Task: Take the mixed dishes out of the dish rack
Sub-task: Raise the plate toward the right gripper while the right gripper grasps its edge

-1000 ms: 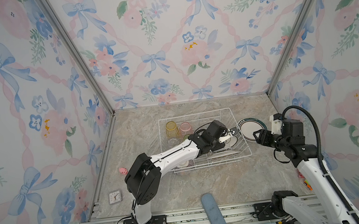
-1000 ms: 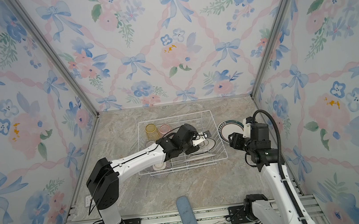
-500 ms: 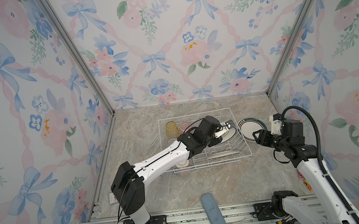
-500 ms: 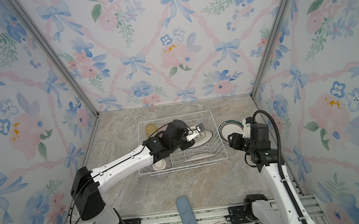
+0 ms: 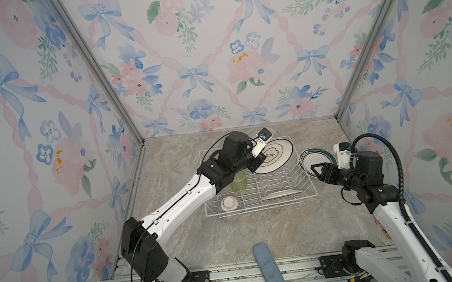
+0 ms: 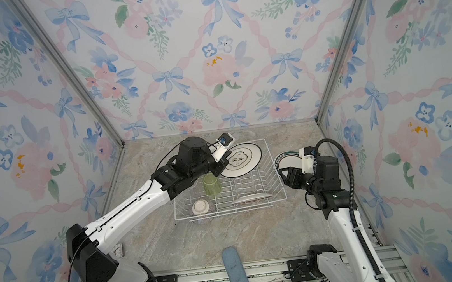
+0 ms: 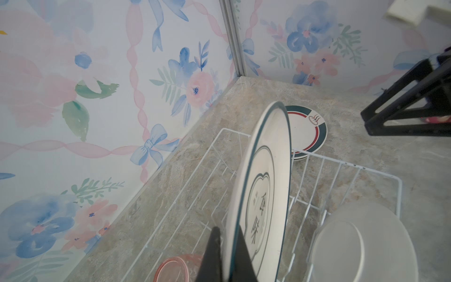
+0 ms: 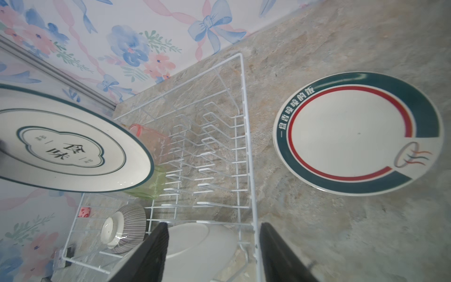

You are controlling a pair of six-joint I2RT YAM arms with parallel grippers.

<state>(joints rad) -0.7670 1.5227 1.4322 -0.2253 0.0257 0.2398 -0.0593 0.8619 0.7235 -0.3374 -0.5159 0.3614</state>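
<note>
My left gripper (image 5: 259,162) (image 7: 228,234) is shut on the rim of a white, teal-rimmed plate (image 5: 275,155) (image 7: 266,171), held on edge above the far right of the dish rack (image 5: 259,208) (image 8: 244,97). In the rack stand a green tumbler (image 5: 238,181), a pink tumbler (image 7: 175,266) and an upturned striped bowl (image 5: 229,205), and a plate (image 5: 281,194) stands on edge. My right gripper (image 5: 318,173) (image 8: 214,225) hangs open over the rack's right edge, holding nothing. Beside it on the table lies a teal-and-red-rimmed plate (image 5: 315,158) (image 8: 353,131).
A blue-grey oblong pad (image 5: 268,268) lies at the table's front edge. A small white clock (image 6: 118,250) sits near the left wall behind the left arm. Flowered walls close in the left, back and right sides.
The left arm has raised the plate out of the prongs and swung it toward the rack's back right. The right gripper has stayed in place, open.
</note>
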